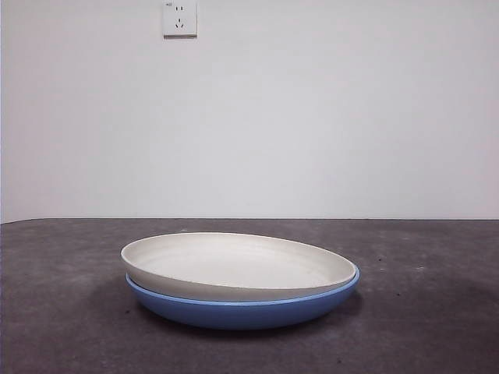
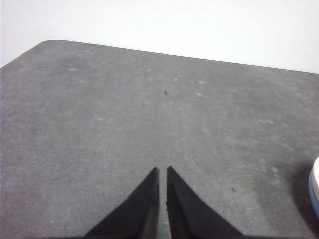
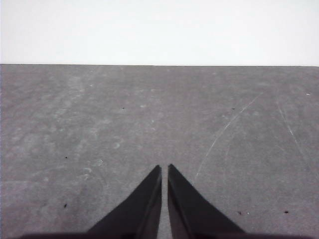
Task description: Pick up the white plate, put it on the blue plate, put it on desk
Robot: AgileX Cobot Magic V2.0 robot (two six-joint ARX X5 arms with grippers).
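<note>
White plate [image 1: 234, 265] nested in blue plate [image 1: 242, 310] | desk [image 1: 421, 312] | wall socket [image 1: 179, 18]

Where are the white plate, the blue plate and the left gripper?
white plate [image 1: 234, 263]: front view, inner bowl surface.
blue plate [image 1: 234, 313]: front view, outer side wall below the rim.
left gripper [image 2: 163, 172]: left wrist view, between the fingertips.

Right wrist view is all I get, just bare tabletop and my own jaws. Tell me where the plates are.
Observer: The white plate sits nested in the blue plate on the desk.
Operator: Report the left gripper.
Observer: The left gripper is shut and holds nothing, above bare desk.
Operator: Say how near it is to the plates.
Observer: Apart; only the stacked rims show at the edge of its view.
</note>
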